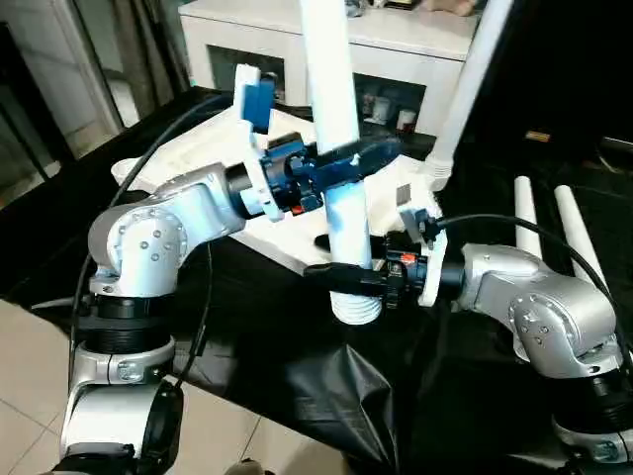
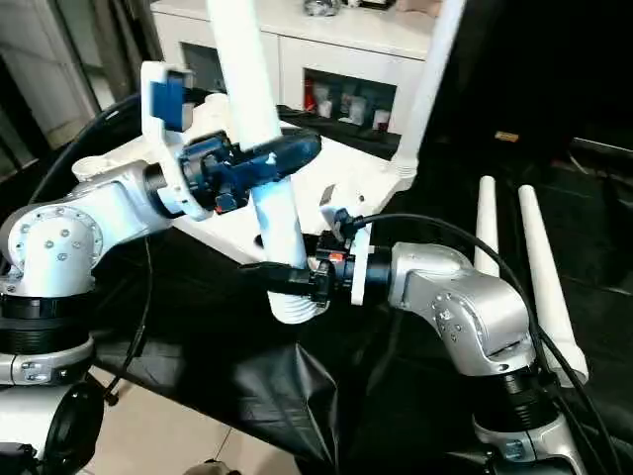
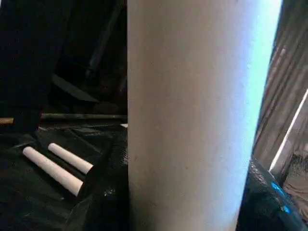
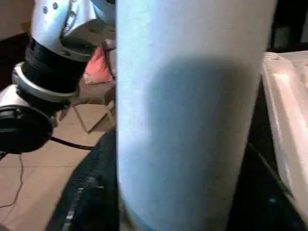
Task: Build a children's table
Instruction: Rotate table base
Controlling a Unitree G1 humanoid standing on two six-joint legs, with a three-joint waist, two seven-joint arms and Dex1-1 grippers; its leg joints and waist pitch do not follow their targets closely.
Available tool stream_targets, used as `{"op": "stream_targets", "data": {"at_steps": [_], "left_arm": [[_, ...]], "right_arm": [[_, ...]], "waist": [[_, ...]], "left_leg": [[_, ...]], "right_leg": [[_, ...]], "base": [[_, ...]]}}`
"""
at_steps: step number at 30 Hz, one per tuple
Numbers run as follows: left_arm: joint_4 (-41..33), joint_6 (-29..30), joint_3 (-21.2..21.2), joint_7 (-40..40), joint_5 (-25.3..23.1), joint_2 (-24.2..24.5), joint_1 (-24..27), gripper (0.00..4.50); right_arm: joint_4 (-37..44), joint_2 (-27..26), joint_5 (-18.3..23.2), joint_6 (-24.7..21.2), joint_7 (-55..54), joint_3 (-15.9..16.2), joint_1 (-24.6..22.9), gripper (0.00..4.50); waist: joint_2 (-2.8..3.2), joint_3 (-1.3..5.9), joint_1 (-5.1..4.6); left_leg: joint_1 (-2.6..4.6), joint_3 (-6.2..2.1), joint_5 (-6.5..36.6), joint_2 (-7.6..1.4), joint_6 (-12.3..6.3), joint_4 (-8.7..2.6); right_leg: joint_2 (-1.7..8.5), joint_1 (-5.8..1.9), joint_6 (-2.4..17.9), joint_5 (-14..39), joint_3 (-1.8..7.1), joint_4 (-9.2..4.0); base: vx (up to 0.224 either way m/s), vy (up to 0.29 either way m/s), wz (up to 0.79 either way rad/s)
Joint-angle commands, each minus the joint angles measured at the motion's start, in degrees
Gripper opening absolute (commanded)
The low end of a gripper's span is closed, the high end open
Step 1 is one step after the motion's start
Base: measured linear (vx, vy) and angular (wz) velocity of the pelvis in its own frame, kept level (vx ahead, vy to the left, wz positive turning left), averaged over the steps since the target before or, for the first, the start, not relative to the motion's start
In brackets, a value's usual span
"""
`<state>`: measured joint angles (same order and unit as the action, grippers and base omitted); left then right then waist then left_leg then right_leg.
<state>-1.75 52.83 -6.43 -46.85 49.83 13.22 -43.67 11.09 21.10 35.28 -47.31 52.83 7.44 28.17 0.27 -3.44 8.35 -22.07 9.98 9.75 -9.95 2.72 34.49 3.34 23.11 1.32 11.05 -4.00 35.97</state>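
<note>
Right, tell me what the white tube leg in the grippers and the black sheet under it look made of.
White tapered tube leg: probably moulded plastic, smooth, matt, with a ribbed threaded end. Crinkled black sheet: looks like thin plastic film, with glossy creases.

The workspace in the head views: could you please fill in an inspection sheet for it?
Surface: black plastic sheet over the work area.
Job's things: white ribbed plastic tabletop underside up; one white tube leg standing in a corner socket; two spare legs lying flat; fourth leg held upright.
Clutter: nothing seen.
Grippers: left gripper and right gripper both clamp the held leg.
Cables: black cables along both arms.
Surroundings: white cabinet behind.
</note>
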Motion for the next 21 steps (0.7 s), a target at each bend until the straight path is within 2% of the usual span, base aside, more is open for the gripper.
{"op": "stream_targets", "data": {"at_steps": [1, 2, 5, 7, 9, 10, 11, 12, 13, 14, 15, 16, 18, 21], "left_arm": [[-2.4, -0.8, -0.9, -2.7, 3.6, -0.2, -1.6, 1.86], [-2.4, -0.8, -0.9, -2.7, 3.5, -0.3, -1.5, 1.86], [-1.9, -1.8, -1.1, -1.5, 2.5, -0.6, -1.3, 1.86], [-0.5, -3.6, -1.2, 1.7, -0.2, -1.2, -1.5, 1.86], [3.8, -6.0, -1.4, 10.8, -6.3, -2.7, -2.7, 2.56], [4.1, -6.1, -1.4, 11.4, -6.7, -2.7, -2.7, 2.56], [5.4, -6.6, -0.9, 14.6, -9.3, -2.8, -2.9, 2.56], [6.1, -7.2, -0.5, 17.9, -11.7, -3.1, -2.7, 2.67], [6.5, -7.6, -0.5, 19.8, -12.9, -3.4, -2.6, 2.83], [6.6, -7.6, -0.5, 20.1, -13.1, -3.4, -2.6, 2.83], [8.2, -8.8, -1.0, 26.6, -16.2, -4.8, -2.6, 2.95], [8.6, -9.3, -1.1, 28.1, -16.9, -5.2, -2.5, 2.95], [9.3, -10.5, -1.6, 30.6, -17.7, -6.2, -2.3, 3.03], [10.1, -12.0, -1.3, 32.5, -19.4, -7.4, -1.9, 3.03]], "right_arm": [[-2.6, 0.7, -2.4, -1.0, -2.5, -0.1, -0.3, 2.22], [-2.6, 0.6, -2.4, -1.0, -2.7, -0.1, -0.3, 2.05], [-3.4, -0.4, -3.6, 0.2, -5.3, -0.5, 0.2, 1.99], [-4.5, -1.6, -5.8, 1.8, -8.4, -0.4, 0.8, 1.99], [-6.8, -3.0, -10.4, 5.4, -12.9, 0.6, 1.4, 1.99], [-6.9, -3.1, -10.7, 5.7, -13.3, 0.6, 1.4, 1.99], [-7.9, -3.8, -12.5, 7.4, -15.4, 1.0, 1.6, 1.98], [-8.6, -4.6, -13.6, 8.2, -17.6, 1.0, 1.9, 1.98], [-9.1, -5.1, -14.1, 8.3, -18.9, 0.8, 2.1, 1.98], [-9.1, -5.2, -14.2, 8.4, -19.1, 0.8, 2.1, 1.98], [-10.5, -6.4, -16.9, 10.6, -22.6, 1.5, 2.7, 1.98], [-10.9, -6.6, -17.9, 11.6, -23.4, 1.9, 2.9, 1.98], [-11.9, -7.3, -20.0, 13.5, -25.5, 2.7, 3.2, 1.98], [-13.9, -8.9, -21.9, 15.1, -28.0, 3.5, 4.1, 1.98]], "waist": [[-0.55, 4.23, 0.21], [-0.64, 4.24, 0.17], [-0.62, 4.24, 0.19], [-0.69, 4.23, 0.07], [-0.77, 4.12, -0.07], [-0.77, 4.12, -0.07], [-0.67, 4.24, 0.04], [-0.80, 4.26, -0.04], [-1.23, 4.28, -0.13], [-1.04, 4.37, -0.08], [-1.05, 4.38, -0.12], [-1.01, 4.36, -0.15], [-1.32, 4.50, -0.08], [-1.26, 4.42, -0.22]], "left_leg": [[0.81, -1.15, 7.3, -2.92, 0.08, -3.60], [0.78, -1.14, 7.2, -2.90, 0.11, -3.61], [0.79, -1.12, 7.2, -2.89, 0.16, -3.60], [0.77, -1.11, 7.5, -2.89, 0.52, -3.62], [0.77, -1.12, 7.9, -2.87, 1.16, -3.72], [0.77, -1.12, 7.9, -2.87, 1.16, -3.72], [1.04, -1.17, 8.3, -2.92, 1.73, -3.70], [0.94, -1.30, 8.2, -2.89, 2.64, -3.86], [0.86, -1.25, 7.9, -2.87, 2.48, -3.88], [0.89, -1.25, 7.4, -2.78, 2.28, -3.81], [0.78, -1.18, 6.9, -2.78, 2.09, -3.70], [0.71, -1.20, 6.7, -2.84, 2.06, -3.69], [0.64, -1.14, 5.7, -2.72, 1.56, -3.56], [0.70, -1.12, 6.1, -2.76, 1.10, -3.57]], "right_leg": [[5.05, -3.08, 7.1, 12.2, 3.18, -4.50], [5.03, -3.14, 7.2, 11.7, 3.16, -4.42], [5.11, -3.11, 7.5, 11.6, 3.16, -4.44], [5.11, -3.01, 7.5, 12.0, 3.12, -4.42], [5.03, -3.02, 6.4, 12.9, 3.18, -4.67], [5.03, -3.02, 6.4, 12.9, 3.18, -4.67], [5.13, -2.89, 6.2, 13.3, 3.20, -4.65], [5.02, -3.13, 5.8, 12.6, 3.17, -4.55], [5.00, -3.24, 5.7, 11.9, 3.22, -4.54], [5.02, -3.29, 5.6, 11.0, 3.21, -4.36], [5.03, -3.26, 5.9, 9.7, 3.26, -4.31], [5.08, -3.21, 6.2, 9.2, 3.25, -4.30], [5.08, -3.35, 6.7, 7.5, 3.20, -4.08], [5.00, -3.21, 7.1, 7.3, 3.18, -4.14]], "base": [[0.000, 0.000, 0.00], [0.000, 0.000, 0.00], [0.000, 0.000, 0.00], [0.000, 0.000, 0.00], [0.000, 0.000, 0.00], [0.000, 0.000, 0.00], [0.000, 0.000, 0.00], [0.000, 0.000, 0.00], [0.000, 0.000, 0.00], [0.000, 0.000, 0.00], [0.000, 0.000, 0.00], [0.000, 0.000, 0.00], [0.000, 0.000, 0.00], [0.000, 0.000, 0.00]]}}
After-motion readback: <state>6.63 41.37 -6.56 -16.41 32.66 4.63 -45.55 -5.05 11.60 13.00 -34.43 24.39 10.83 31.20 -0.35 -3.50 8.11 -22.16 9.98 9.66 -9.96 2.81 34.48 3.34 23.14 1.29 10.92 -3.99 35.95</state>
